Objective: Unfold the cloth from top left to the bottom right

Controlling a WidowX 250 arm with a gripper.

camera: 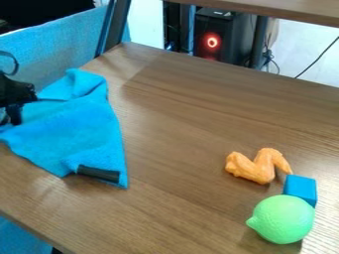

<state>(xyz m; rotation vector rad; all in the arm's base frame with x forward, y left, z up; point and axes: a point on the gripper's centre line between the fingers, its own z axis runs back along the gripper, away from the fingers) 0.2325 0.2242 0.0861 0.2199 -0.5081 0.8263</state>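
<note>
The hand (15,113) hangs at the left edge, over the blue cloth (83,126); I cannot tell how far open it is or whether it grips any fabric. That spot probably suits lifting the upper-left fold toward the lower right. The cloth lies rumpled on the left of the surface (179,109), a black strip (98,173) near its lower corner. Well apart, the orange wing (257,165), blue block (301,188) and green lemon (283,219) likely leave room for unfolding

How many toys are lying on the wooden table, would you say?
3: an orange chicken wing, a blue block to its lower right, and a green lemon in front of the block. The cloth may hide others.
</note>
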